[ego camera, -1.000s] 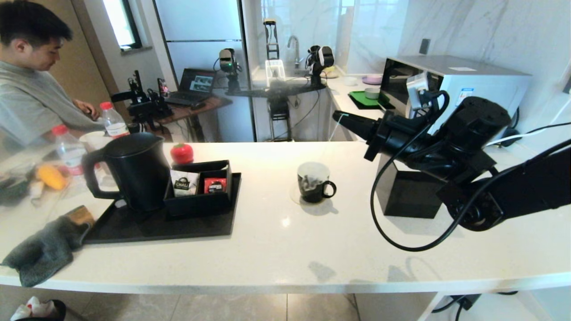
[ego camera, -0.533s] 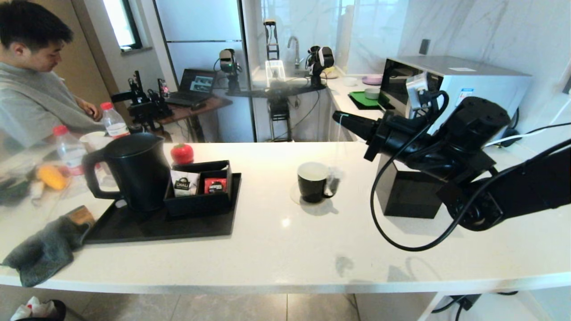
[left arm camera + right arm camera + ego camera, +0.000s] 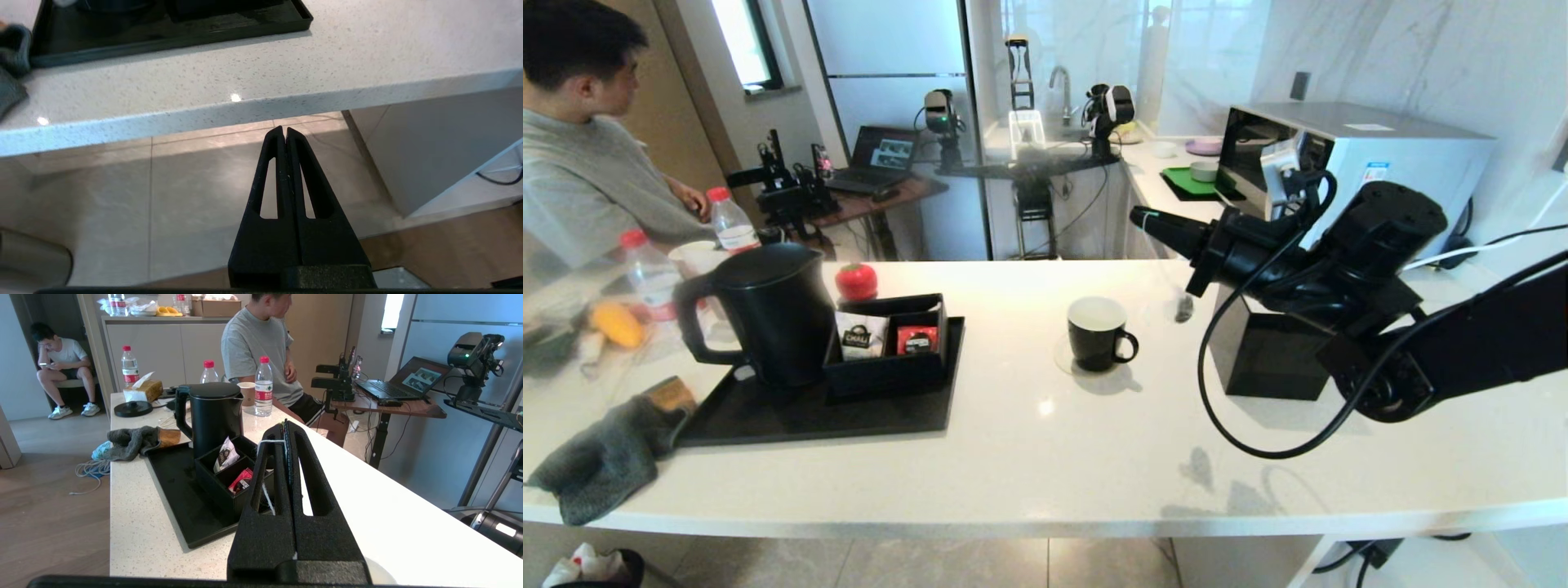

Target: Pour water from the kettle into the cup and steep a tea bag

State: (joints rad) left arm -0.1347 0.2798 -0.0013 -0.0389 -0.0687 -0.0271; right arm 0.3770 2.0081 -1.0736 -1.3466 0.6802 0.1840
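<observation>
The black kettle point(image 3: 760, 314) stands on the left of a black tray point(image 3: 792, 416); it also shows in the right wrist view point(image 3: 214, 412). The small black cup point(image 3: 1097, 332) with a white inside sits mid-counter, handle to the right. My right gripper point(image 3: 1141, 217) hovers high, to the right of the cup, shut on the tea bag's white string point(image 3: 269, 442). The tea bag point(image 3: 1183, 309) hangs blurred in the air, right of the cup and outside it. My left gripper point(image 3: 284, 130) is shut and empty, parked just off the counter's front edge.
A black organiser point(image 3: 890, 339) on the tray holds a white sachet and a red sachet. A black tissue box point(image 3: 1270, 355) stands right of the cup, under my right arm. A grey cloth point(image 3: 605, 457) lies front left. A person, bottles and a microwave point(image 3: 1347, 151) lie beyond.
The tea bag hung at the cup's mouth a second ago; it has swung out to the right and now hangs clear of the cup. My right gripper stayed in place.
</observation>
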